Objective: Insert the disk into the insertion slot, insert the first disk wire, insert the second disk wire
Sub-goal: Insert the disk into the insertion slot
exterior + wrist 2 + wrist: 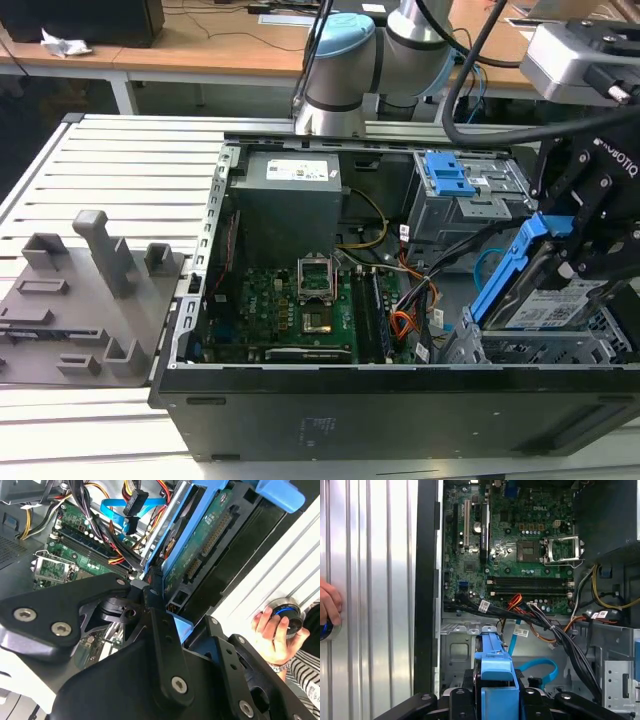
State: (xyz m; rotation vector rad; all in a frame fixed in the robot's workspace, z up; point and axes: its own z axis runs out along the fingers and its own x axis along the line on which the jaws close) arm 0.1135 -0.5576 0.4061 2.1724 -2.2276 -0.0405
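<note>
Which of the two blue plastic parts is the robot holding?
The tilted caddy framing the disk, not the latch atop the grey box.

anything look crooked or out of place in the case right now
The disk is askew. Held by the gripper, it leans steeply with one end raised over the insertion slot, not lying flat in the bay. Also, a person's hand rests on a round knob on the table beside the case.

disk (548, 306): smooth blue plastic caddy; insertion slot (540, 351): grey sheet metal; table (130, 160): ribbed matt metal
</note>
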